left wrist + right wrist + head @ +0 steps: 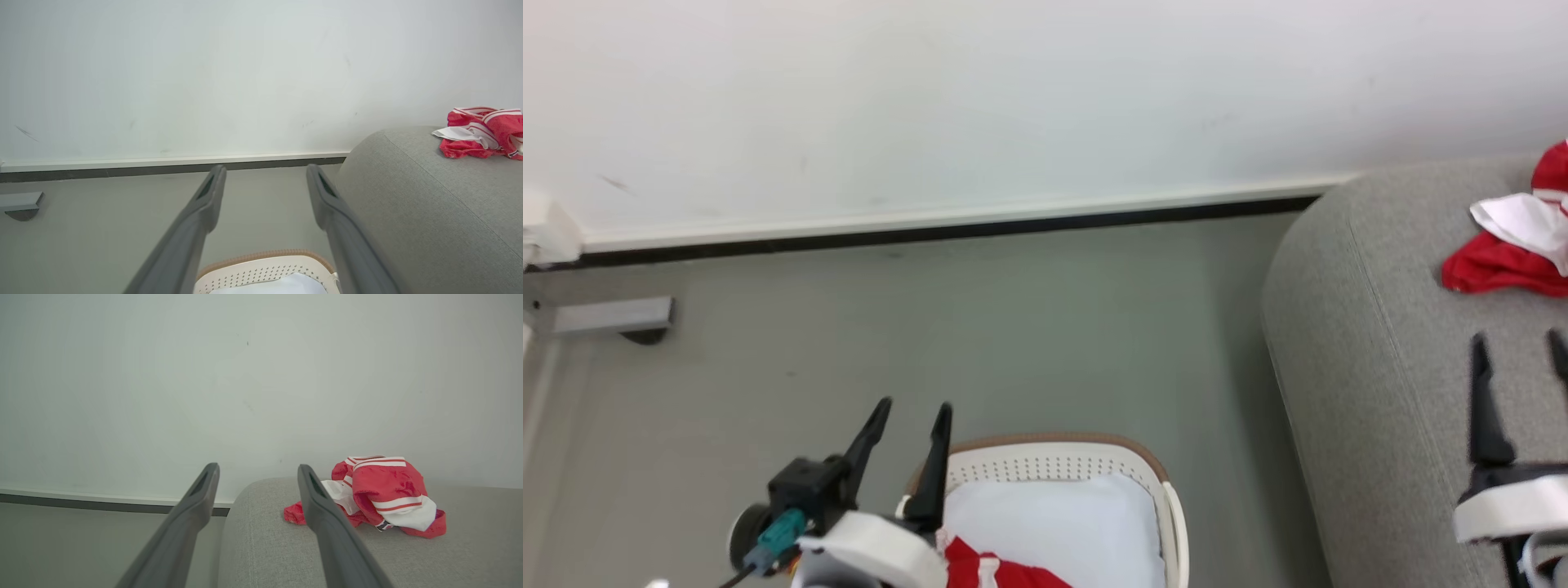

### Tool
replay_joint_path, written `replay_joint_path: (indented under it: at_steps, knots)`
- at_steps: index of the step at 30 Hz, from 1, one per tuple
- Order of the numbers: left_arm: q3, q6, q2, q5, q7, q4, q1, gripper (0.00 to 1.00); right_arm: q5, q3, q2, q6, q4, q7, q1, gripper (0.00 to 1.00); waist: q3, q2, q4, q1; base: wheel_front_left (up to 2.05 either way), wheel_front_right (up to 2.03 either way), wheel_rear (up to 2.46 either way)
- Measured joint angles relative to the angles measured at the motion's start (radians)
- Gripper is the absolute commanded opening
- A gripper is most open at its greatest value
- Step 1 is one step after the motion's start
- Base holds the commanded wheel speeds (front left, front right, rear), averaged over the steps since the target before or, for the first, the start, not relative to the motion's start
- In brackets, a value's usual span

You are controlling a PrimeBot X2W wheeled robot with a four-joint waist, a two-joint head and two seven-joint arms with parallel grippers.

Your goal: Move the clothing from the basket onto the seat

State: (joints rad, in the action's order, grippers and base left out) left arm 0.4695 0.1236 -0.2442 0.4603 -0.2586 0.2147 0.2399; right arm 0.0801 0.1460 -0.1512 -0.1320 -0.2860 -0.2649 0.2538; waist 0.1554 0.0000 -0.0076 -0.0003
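A crumpled piece of red clothing [1499, 265] with white striped trim lies on the grey seat [1372, 343], free of both grippers. My right gripper [1517, 343] hovers open and empty just in front of it. Through the right wrist view, the clothing [384, 494] sits a little beyond and to the right of that gripper [258, 468]. At the bottom centre stands the basket [1054, 445], holding a white liner cloth [1054, 523] and another bit of red and white clothing [992, 572]. My left gripper [913, 407] is open and empty at the basket's left rim.
Bare grey floor [1013, 327] runs between the basket and a white wall with a dark baseboard [931, 233]. A grey metal foot [613, 314] juts out at the far left. The seat's rounded edge [367, 171] is well off to the left gripper's right.
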Motion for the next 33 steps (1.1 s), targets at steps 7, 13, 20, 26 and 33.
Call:
replay_joint_path:
  at_steps: [7,13,20,26,33]
  knots:
    - [-0.111,0.004,0.015,-0.043,-0.005,-0.004,-0.120,1.00,0.028,-0.057,0.061,0.000,0.032,0.000,-0.118,1.00,-0.080,0.0000,0.031,0.0000,0.00,0.00,0.00]
    - [-0.212,-0.022,0.049,-0.093,-0.005,-0.017,-0.220,1.00,0.046,-0.079,0.081,0.000,0.028,0.000,-0.209,1.00,-0.141,0.0000,0.037,0.0000,0.00,0.00,0.00]
    - [-0.289,-0.065,0.088,-0.152,-0.005,-0.017,-0.275,1.00,0.046,-0.086,0.090,0.000,0.005,0.000,-0.256,1.00,-0.181,0.0000,0.028,0.0001,0.00,0.00,0.00]
    - [-0.333,-0.099,0.116,-0.192,-0.005,-0.014,-0.287,1.00,0.043,-0.094,0.093,0.000,-0.011,0.000,-0.256,1.00,-0.188,0.0000,0.020,0.0002,0.00,0.00,0.00]
    - [-0.364,-0.133,0.142,-0.221,-0.005,0.001,-0.289,1.00,0.042,-0.101,0.095,0.000,-0.019,0.000,-0.254,1.00,-0.188,0.0001,0.018,0.0002,0.00,0.00,0.00]
